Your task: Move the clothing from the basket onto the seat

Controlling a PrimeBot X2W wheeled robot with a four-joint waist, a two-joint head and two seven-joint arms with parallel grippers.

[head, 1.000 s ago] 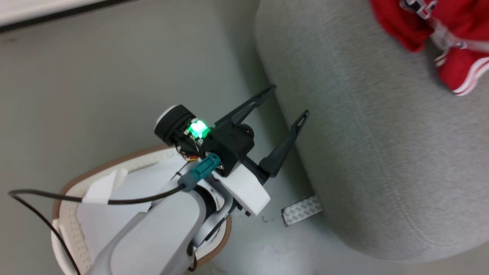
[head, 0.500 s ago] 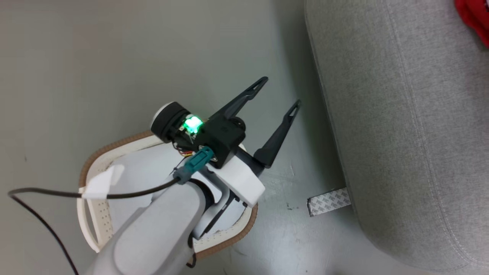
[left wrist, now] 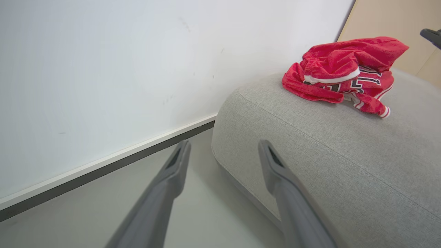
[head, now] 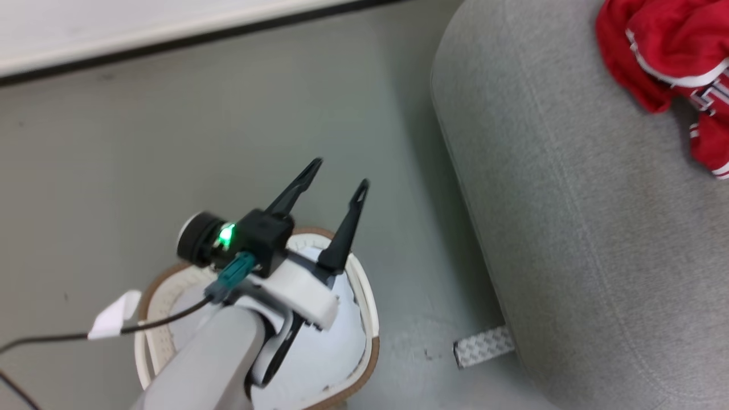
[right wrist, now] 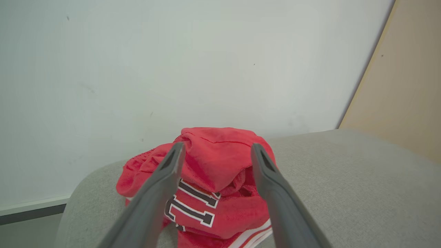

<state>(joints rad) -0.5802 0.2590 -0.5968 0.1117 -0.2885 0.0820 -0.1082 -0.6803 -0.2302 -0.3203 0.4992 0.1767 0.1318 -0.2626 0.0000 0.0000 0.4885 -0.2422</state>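
The red clothing (head: 660, 51) with white trim lies heaped on the grey seat (head: 569, 228), at the upper right of the head view. My right gripper (right wrist: 217, 148) is open in front of that clothing (right wrist: 213, 172), its fingers apart and gripping nothing, with the dark numbers showing between them. My left gripper (head: 340, 173) is open and empty over the far rim of the basket (head: 364, 296). In the left wrist view the left gripper (left wrist: 224, 146) points towards the seat's (left wrist: 327, 144) rounded corner, and the clothing (left wrist: 337, 69) lies well beyond it.
A pale white-blue cloth (head: 336, 341) lies inside the basket, partly hidden by my left forearm. A strip of patterned tape (head: 481, 346) is on the grey floor by the seat's base. A white wall with a dark baseboard (head: 171, 40) runs behind.
The head camera has swung, so the whole picture has shifted. My left gripper now hangs over the basket rim, farther from the seat's edge. My right gripper has gone from shut to open.
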